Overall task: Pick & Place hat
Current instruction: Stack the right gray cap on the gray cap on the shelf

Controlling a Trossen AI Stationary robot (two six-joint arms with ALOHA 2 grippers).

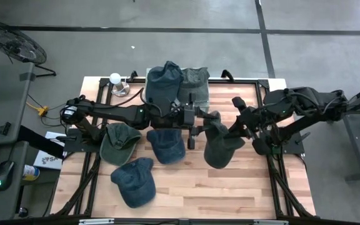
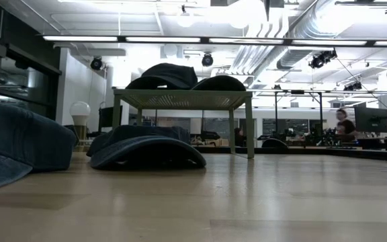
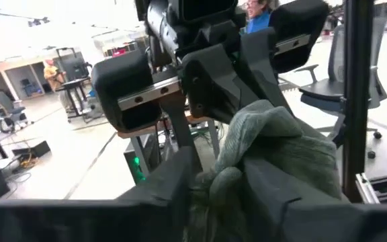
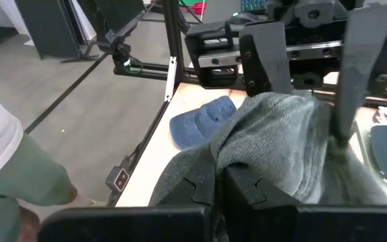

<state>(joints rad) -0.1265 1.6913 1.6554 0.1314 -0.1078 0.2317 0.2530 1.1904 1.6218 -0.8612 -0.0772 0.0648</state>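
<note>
Wooden boards made up the table [image 1: 230, 187]. Both arms were stretched toward its middle. A gray-green hat [image 1: 220, 145] was held between the left claw [image 1: 199, 125] and the right claw [image 1: 237, 130], the right pinched shut on it, the left still closing. Only a little of the hat was hidden behind the dark fingers [image 4: 351, 74].

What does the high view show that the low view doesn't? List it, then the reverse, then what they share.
Only the high view: both arms, with the left gripper and right gripper meeting over a grey-green hat held between them, plus an olive cap below the left arm.

Only the low view: the room's ceiling, and a person at a desk far off.

Both: the wooden table, hats piled on the raised rack, and the white bulb.
</note>
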